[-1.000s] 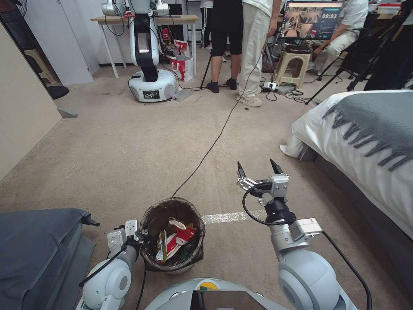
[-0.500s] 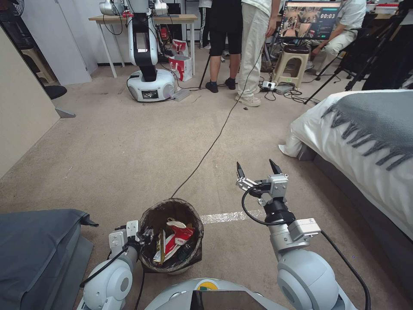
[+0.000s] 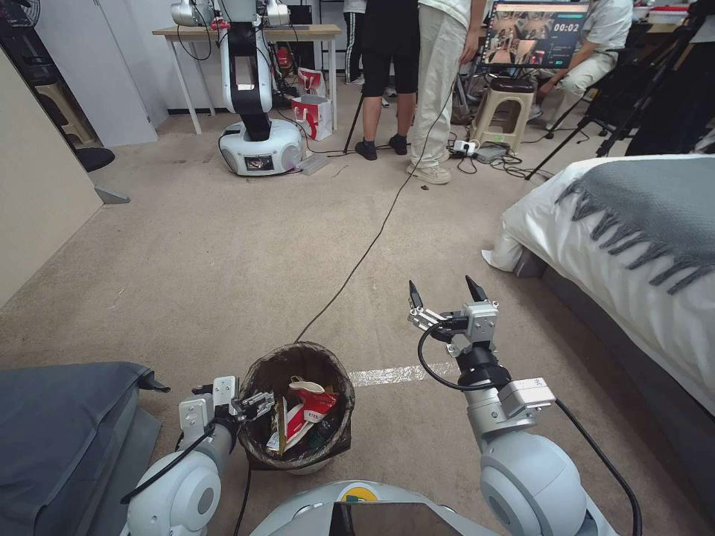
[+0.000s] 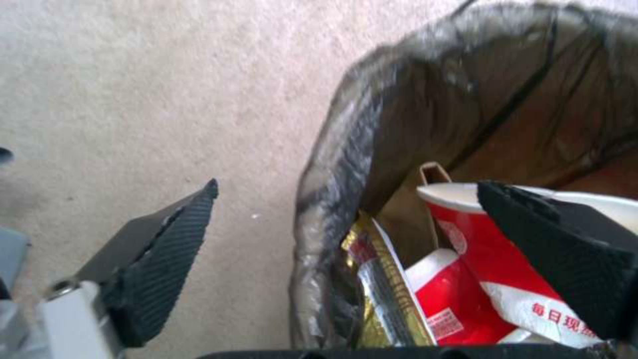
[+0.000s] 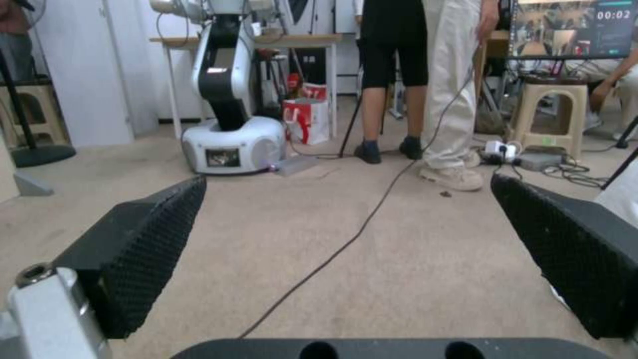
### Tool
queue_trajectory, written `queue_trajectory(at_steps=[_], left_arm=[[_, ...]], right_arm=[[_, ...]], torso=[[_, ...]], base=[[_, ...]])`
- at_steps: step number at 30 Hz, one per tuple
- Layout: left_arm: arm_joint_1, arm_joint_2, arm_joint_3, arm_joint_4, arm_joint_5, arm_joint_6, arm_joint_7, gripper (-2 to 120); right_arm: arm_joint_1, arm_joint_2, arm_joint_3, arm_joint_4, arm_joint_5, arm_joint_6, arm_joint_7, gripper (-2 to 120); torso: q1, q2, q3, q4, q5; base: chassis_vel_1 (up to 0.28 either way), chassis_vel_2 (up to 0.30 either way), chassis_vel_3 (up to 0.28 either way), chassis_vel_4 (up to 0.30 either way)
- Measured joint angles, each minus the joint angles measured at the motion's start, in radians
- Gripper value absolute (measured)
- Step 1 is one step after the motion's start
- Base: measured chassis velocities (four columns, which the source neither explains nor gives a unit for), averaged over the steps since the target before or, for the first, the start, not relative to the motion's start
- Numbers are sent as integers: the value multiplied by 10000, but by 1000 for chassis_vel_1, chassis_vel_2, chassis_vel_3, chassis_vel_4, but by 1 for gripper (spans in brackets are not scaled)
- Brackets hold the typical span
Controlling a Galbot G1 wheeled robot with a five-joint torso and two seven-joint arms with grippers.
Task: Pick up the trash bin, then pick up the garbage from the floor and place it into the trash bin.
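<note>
I see the trash bin (image 3: 300, 406) on the floor (image 3: 223, 275) at lower centre, garbage (image 3: 302, 417) inside; left pincer (image 3: 249, 406) spread astride its rim; right pincer (image 3: 445, 292) released, centre-right.

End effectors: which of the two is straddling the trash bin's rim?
The left end effector: one finger outside the trash bin, one inside above the red cups. The right end effector hangs open above bare carpet.
</note>
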Motion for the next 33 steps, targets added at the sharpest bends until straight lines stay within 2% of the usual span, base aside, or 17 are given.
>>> queue_trajectory(at_steps=[3, 6, 14, 17, 21, 23, 24, 25, 26, 28, 29, 30, 32, 33], left_arm=[[93, 17, -127, -183, -11, -6, 31, 99], [299, 98, -525, -727, -64, -16, 174, 100], [635, 113, -773, -1656, 13, -23, 276, 100], [691, 109, -802, -1765, 105, -27, 327, 100], [799, 40, -1066, -1835, 615, -548, 616, 100], [871, -102, -1268, -1835, 1332, -1551, 1171, 100], [907, -182, -1343, -1836, 1879, -2532, 1455, 100], [907, -182, -1343, -1836, 1879, -2532, 1455, 100], [915, -261, -1397, -1836, 2491, -3489, 1653, 100], [927, -441, -1467, -1836, 3394, -4813, 1813, 100], [927, -441, -1467, -1836, 3394, -4813, 1813, 100], [962, -612, -1516, -1835, 3863, -5414, 1842, 100], [1003, -779, -1593, -1829, 4435, -6011, 1850, 100], [1003, -779, -1593, -1829, 4435, -6011, 1850, 100]], right_arm=[[0, -13, 0, 9, 0, 0, 0, 100], [-2, -26, 11, 36, 0, -3, 1, 100], [-13, -56, 69, 91, 32, -9, 29, 100], [-14, -55, 74, 101, 36, -10, 35, 100], [-21, -16, 113, 124, 39, -15, 71, 100], [-49, 60, 157, 132, 0, -22, 118, 100], [-107, 123, 199, 133, -96, -23, 145, 100], [-107, 123, 199, 133, -96, -23, 145, 100], [-187, 219, 262, 127, -271, -3, 158, 100], [-384, 457, 415, 60, -599, 109, 154, 100], [-384, 457, 415, 60, -599, 109, 154, 100], [-565, 675, 550, 30, -742, 192, 149, 100], [-915, 1036, 791, 30, -932, 405, 149, 100], [-915, 1036, 791, 30, -932, 405, 149, 100]], torso=[[0, 0, 0, 1, 0], [0, 0, -1, 1, 2], [0, 1, -1, 1, 1], [0, 1, -1, 0, 2], [0, 1, -1, 0, 1], [0, 1, -1, 2, 0], [0, 1, -1, 3, 0], [0, 1, -1, 3, 0], [0, 2, -1, 1, 3], [0, 1, -1, -2, 1], [0, 1, -1, -2, 1], [0, 1, -1, -1, 2], [0, 1, -1, 3, 1], [0, 1, -1, 3, 1]], base=[[0, 0, 0, 0], [0, 0, 0, 0], [0, 0, 0, 0], [0, 0, 0, 0], [0, 0, 0, 0], [0, 0, 0, 0], [0, 0, 0, 0], [0, 0, 0, 0], [0, 0, 0, 0], [0, 0, 0, 0], [0, 0, 0, 0], [0, 0, 0, 0], [0, 0, 0, 0], [0, 0, 0, 0]])
